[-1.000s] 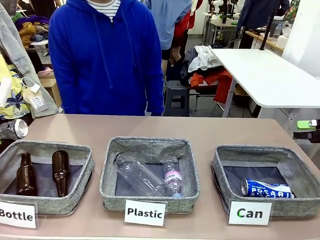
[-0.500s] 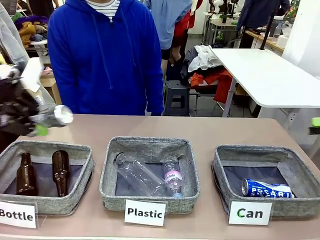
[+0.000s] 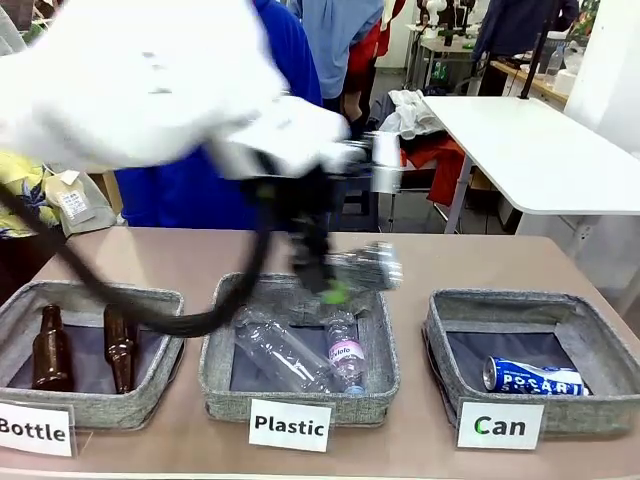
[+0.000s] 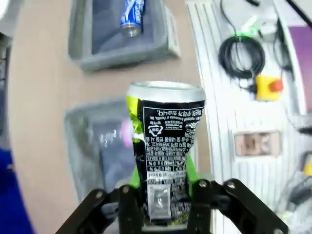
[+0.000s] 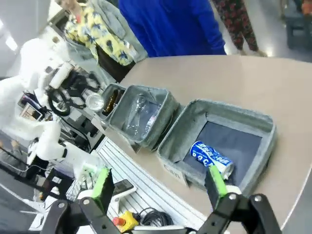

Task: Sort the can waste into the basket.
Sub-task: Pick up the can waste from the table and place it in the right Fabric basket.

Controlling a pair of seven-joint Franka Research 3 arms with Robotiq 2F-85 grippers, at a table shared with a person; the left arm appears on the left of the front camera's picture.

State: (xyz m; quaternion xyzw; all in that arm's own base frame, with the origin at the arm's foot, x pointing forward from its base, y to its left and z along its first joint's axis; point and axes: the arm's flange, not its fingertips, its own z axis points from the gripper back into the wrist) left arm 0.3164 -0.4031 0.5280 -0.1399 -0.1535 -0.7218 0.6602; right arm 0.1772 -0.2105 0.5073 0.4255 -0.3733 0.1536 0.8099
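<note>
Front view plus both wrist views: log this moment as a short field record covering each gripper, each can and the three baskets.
left gripper: shut on silver can, carried above Plastic basket
right gripper: open, holding nothing
silver can: dented, dark print, motion-blurred in front view
blue can: lying on its side in Can basket
Plastic basket: clear plastic bottles
Bottle basket: two brown glass bottles
</note>
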